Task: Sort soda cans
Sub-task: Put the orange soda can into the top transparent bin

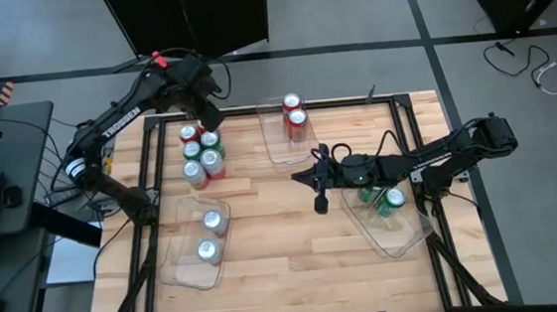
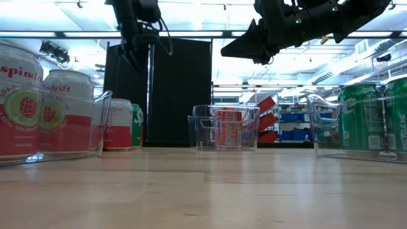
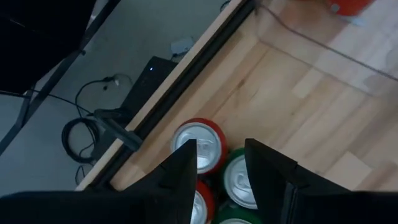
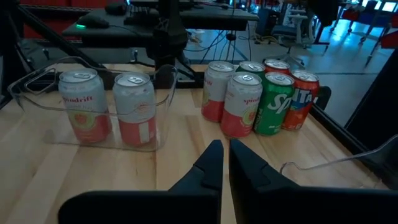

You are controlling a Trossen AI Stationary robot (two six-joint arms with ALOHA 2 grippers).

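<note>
Left fingers (image 3: pixel 186 168) above red can (image 3: pixel 198 144)

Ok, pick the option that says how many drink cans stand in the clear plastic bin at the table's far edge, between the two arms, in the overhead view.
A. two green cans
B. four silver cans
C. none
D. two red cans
D: the clear plastic bin at the far edge holds two red metal drink cans, silver tops up, one beside the other.
</note>
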